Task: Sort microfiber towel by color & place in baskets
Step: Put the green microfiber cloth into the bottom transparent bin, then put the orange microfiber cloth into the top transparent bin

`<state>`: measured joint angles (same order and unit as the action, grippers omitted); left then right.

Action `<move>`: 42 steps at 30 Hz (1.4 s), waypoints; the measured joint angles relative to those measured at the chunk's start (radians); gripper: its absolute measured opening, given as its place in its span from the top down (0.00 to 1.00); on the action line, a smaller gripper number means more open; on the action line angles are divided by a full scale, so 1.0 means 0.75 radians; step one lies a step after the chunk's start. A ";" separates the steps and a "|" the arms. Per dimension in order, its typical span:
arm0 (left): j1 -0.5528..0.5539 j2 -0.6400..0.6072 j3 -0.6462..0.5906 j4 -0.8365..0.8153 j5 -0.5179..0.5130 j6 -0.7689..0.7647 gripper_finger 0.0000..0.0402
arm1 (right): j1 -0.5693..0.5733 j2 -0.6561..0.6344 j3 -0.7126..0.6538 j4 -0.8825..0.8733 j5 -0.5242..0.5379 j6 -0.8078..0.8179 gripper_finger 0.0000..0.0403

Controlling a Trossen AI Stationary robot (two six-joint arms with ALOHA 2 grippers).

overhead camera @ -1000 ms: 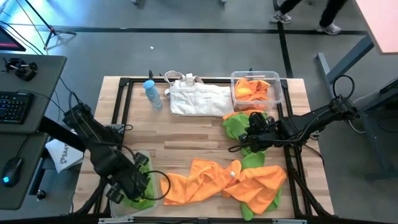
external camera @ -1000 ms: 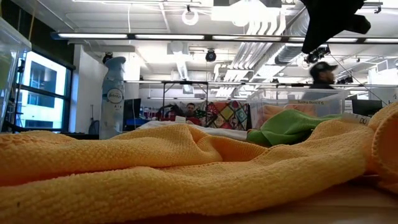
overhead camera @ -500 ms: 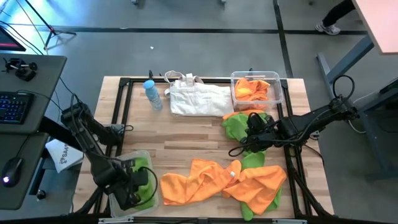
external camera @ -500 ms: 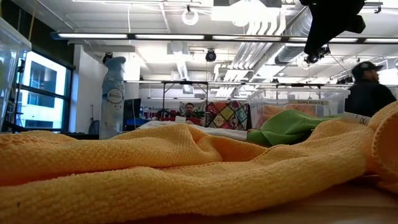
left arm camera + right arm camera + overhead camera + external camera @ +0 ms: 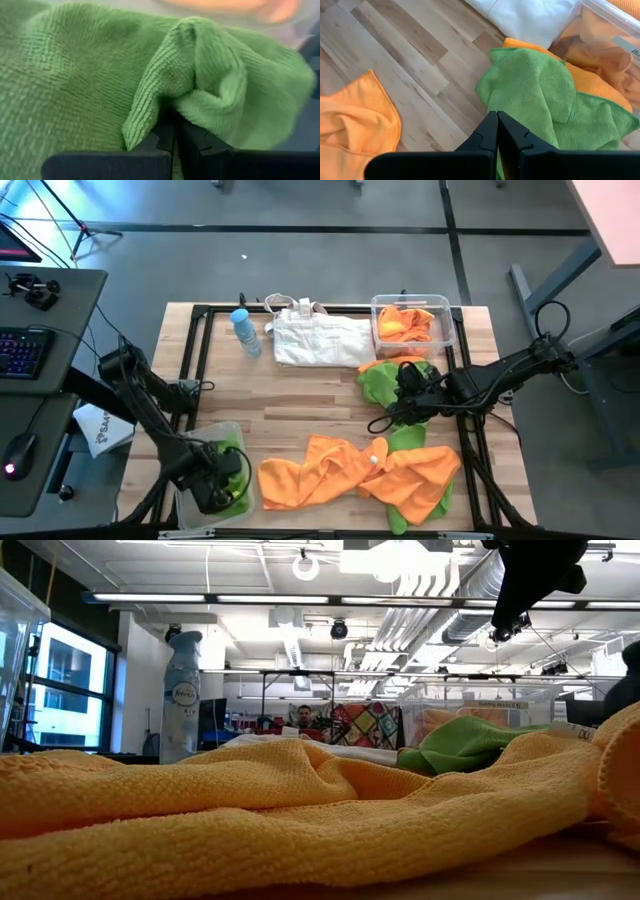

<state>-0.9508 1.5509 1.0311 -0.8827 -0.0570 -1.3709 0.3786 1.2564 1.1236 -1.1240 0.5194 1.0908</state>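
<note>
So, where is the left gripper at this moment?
In the high view, the left gripper is inside the clear basket at the table's near-left corner, shut on a green towel.

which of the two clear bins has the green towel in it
The clear plastic bin at the table's front left, under the left gripper, holds a green microfiber towel; the back-right bin holds orange.

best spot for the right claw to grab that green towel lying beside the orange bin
Probably the raised fold near the middle of the green towel, coming straight down from above. It lies crumpled over an orange towel beside the bin of orange towels, so an edge pinch risks catching the orange one too. The right claw hangs over it, fingers together, and would need to open first.
</note>
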 joint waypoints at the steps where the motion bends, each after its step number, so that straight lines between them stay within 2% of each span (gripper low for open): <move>1: -0.002 0.000 -0.029 0.024 0.000 -0.021 1.00 | 0.000 0.000 0.000 0.000 -0.001 0.000 1.00; 7: -0.002 -0.001 -0.143 0.062 0.000 -0.170 1.00 | 0.000 0.000 0.000 0.000 -0.021 0.000 1.00; 15: -0.002 -0.001 -0.154 0.086 0.000 -0.090 0.99 | 0.000 0.000 0.000 0.000 0.003 0.011 1.00; 21: -0.001 -0.001 -0.154 0.094 0.003 -0.089 0.89 | 0.000 0.000 0.000 0.001 0.016 0.036 1.00; 25: 0.003 -0.014 -0.153 0.096 0.058 -0.074 0.80 | 0.000 0.000 0.000 0.005 0.020 0.049 1.00; 30: 0.002 -0.125 -0.145 0.085 0.120 -0.093 0.74 | 0.000 0.000 0.000 0.028 0.021 0.050 1.00; 38: 0.002 -0.392 -0.117 0.074 0.145 -0.225 0.74 | -0.014 0.000 0.000 0.069 0.044 0.047 1.00; 42: 0.002 -0.488 -0.117 0.008 0.185 -0.372 0.74 | -0.018 0.000 0.000 0.076 0.034 0.055 1.00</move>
<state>-0.9493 1.1849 0.9436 -0.8770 0.0820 -1.6502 0.3649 1.2564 1.1236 -1.0673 0.5447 1.1319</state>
